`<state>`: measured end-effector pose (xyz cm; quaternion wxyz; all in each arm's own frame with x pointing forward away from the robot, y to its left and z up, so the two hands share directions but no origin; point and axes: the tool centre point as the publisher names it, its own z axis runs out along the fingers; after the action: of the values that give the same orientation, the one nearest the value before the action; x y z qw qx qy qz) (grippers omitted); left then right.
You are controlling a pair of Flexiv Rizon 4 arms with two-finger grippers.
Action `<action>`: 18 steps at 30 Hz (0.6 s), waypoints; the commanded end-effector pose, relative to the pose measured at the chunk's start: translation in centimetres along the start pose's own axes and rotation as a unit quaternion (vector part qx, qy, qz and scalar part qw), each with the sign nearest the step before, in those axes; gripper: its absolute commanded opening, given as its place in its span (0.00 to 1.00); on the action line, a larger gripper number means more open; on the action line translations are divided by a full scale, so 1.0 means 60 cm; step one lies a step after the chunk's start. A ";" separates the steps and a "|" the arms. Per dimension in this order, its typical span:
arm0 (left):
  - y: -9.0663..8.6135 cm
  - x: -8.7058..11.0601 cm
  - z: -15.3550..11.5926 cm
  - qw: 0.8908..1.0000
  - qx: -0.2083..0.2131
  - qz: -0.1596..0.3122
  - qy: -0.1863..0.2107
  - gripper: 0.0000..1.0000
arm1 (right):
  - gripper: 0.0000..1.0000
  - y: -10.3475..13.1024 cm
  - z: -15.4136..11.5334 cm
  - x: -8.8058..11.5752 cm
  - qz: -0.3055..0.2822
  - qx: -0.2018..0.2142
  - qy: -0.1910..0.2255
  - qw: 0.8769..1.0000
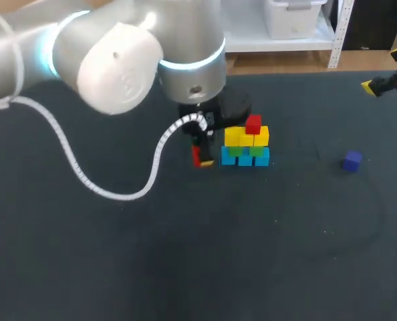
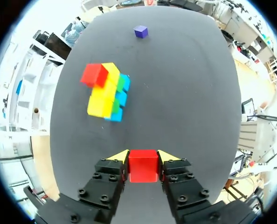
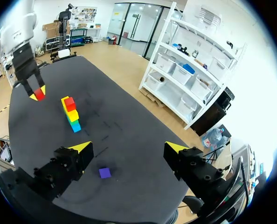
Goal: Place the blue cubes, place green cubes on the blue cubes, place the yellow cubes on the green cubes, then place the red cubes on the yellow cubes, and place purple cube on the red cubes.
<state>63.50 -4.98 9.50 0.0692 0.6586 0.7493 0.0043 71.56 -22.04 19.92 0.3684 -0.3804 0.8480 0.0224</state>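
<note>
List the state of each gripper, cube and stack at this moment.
left gripper: shut on held red cube
right gripper: open, empty
stack: upright; blue, green and yellow layers in place
top red cube: resting on the yellow layer
purple cube: lying loose, apart from the stack

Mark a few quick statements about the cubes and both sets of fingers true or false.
1. The left fingers are shut on a red cube. True.
2. The purple cube tops the stack. False: it lies on the table, apart from the stack.
3. A second red cube sits on the yellow cubes. True.
4. The right fingers hold a cube. False: they are open and empty.
</note>
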 end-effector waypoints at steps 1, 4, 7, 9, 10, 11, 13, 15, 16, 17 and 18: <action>0.058 -0.051 -0.006 0.998 0.056 -0.015 0.032 0.00 | 1.00 0.006 -0.001 0.003 0.001 0.031 -0.002 1.000; 0.067 -0.067 -0.014 0.998 0.062 -0.002 0.034 0.00 | 1.00 0.006 -0.001 0.003 0.001 0.031 -0.002 1.000; 0.071 -0.081 -0.020 0.997 0.061 0.020 0.039 0.00 | 1.00 0.006 -0.001 0.003 0.001 0.031 -0.002 1.000; 0.074 -0.088 -0.022 0.997 0.061 0.034 0.044 0.00 | 1.00 0.006 -0.001 0.003 0.001 0.031 -0.002 1.000; 0.076 -0.091 -0.023 0.996 0.061 0.037 0.045 0.00 | 1.00 0.006 -0.001 0.003 0.001 0.031 -0.002 1.000; 0.079 -0.094 -0.022 0.996 0.060 0.043 0.050 0.00 | 1.00 0.006 -0.001 0.003 0.001 0.031 -0.002 1.000; 0.081 -0.098 -0.020 0.995 0.063 0.055 0.050 0.00 | 1.00 0.006 -0.001 0.003 0.001 0.031 -0.002 1.000; 0.085 -0.100 -0.015 0.995 0.061 0.065 0.052 0.00 | 1.00 0.006 -0.001 0.003 0.001 0.031 -0.002 1.000; 0.088 -0.101 -0.012 0.994 0.064 0.068 0.048 0.00 | 1.00 0.006 -0.001 0.003 0.001 0.031 -0.002 1.000; 0.092 -0.100 -0.010 0.994 0.063 0.070 0.048 0.00 | 1.00 0.006 -0.001 0.003 0.001 0.031 -0.002 1.000; 0.094 -0.100 -0.007 0.994 0.063 0.072 0.046 0.00 | 1.00 0.006 -0.001 0.003 0.001 0.031 -0.002 1.000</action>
<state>68.83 -9.67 11.35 0.0220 0.7114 0.7024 -0.0025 71.56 -22.04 19.92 0.3684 -0.3804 0.8480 0.0224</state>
